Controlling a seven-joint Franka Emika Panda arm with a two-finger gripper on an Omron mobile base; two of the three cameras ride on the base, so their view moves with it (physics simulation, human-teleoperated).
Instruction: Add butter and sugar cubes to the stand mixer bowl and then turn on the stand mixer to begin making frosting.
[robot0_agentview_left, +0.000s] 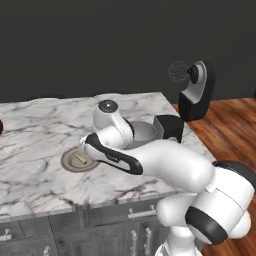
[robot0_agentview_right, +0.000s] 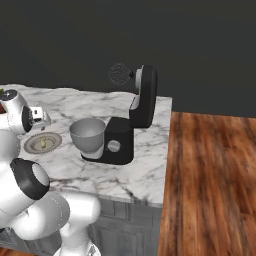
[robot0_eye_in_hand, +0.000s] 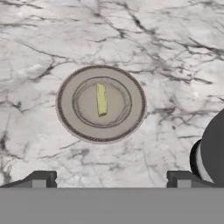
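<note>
Marble counter (robot0_agentview_left: 40, 120): plate (robot0_eye_in_hand: 70, 120), stand mixer (robot0_agentview_right: 131, 125)

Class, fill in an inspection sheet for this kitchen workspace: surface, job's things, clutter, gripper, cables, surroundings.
Surface: white marble counter over grey cabinets.
Job's things: butter lies on a round grey plate; stand mixer bowl sits on the stand mixer, whose head is tilted up; sugar cubes too small to tell.
Clutter: a reddish-brown object, partly seen at the left of the counter.
Gripper: gripper open, above the counter near the plate, holding nothing.
Cables: nothing seen.
Surroundings: wooden floor, dark wall behind.
</note>
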